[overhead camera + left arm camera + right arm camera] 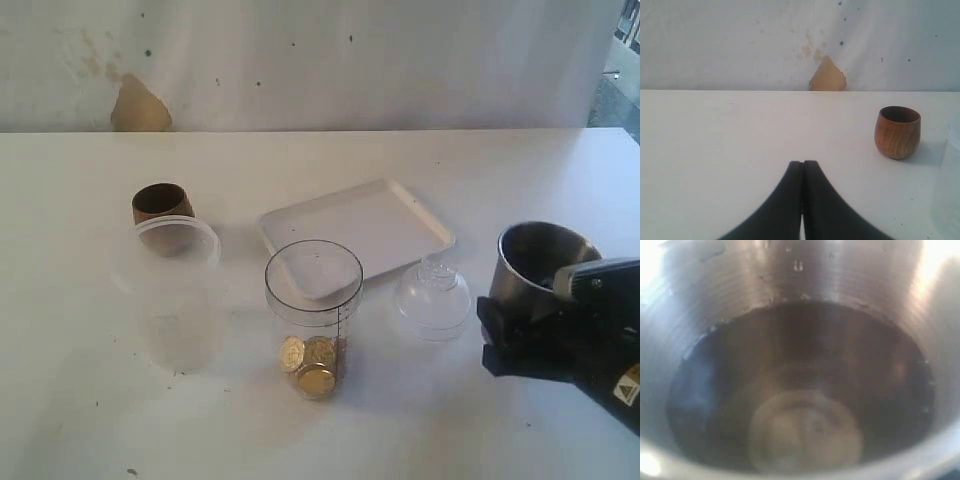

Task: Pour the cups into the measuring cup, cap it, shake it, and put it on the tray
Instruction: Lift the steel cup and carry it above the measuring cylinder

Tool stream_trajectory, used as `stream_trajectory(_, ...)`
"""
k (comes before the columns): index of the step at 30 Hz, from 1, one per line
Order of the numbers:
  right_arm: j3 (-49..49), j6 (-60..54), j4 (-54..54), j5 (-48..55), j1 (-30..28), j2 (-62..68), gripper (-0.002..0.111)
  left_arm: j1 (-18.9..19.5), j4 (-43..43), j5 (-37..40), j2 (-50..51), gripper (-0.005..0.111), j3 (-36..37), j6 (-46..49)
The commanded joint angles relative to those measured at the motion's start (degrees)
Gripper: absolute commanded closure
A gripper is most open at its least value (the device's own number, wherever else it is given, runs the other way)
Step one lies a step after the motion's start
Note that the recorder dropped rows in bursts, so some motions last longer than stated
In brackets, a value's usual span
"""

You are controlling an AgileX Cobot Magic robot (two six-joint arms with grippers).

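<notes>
**tinkerbot:** ok, where are we? Left hand (802,167) is pinched shut on nothing, parked well above the table (715,150), with the wooden cup (897,132) standing further out, well apart from it. Right hand (505,335) is right up against the steel tumbler (540,262) at the right side of the table. I honestly can't tell if the jaws have it clamped or just sit around it.

**gearhead_99:** yeah, that wrist cam only shows the tumbler's inside, with something pale and round at the bottom. Measuring cup (313,300) is front and centre, upright and uncapped, with gold coins (312,365) in the bottom. Tray (400,225) is just behind it.

**tinkerbot:** my worry is a shallow grip. Smooth tapered steel could slide out on the lift or the tilt.

**gearhead_99:** plus the clear dome lid (432,297) sits between the tumbler and the measuring cup, so a low swing across would knock it away. The measuring cup looks light too. A rim bump mid-pour could tip it, or the pour misses and lands on the table.
</notes>
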Motion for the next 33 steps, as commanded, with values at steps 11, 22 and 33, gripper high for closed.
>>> stream_trajectory(11, -22.62, 19.69, -20.88, 26.52, 1.53, -13.47, 0.108, -0.05, -0.13, -0.29, -0.14, 0.107, 0.27, 0.0)
stream_trajectory(22, -37.18, 18.46, -22.56, 28.54, 10.37, -1.4, 0.108, -0.05, -0.13, -0.29, -0.14, 0.107, 0.27, 0.0)
stream_trajectory(33, -38.12, 11.45, -25.49, 23.84, 10.37, 3.3, 0.108, -0.05, -0.13, -0.29, -0.14, 0.107, 0.27, 0.0)
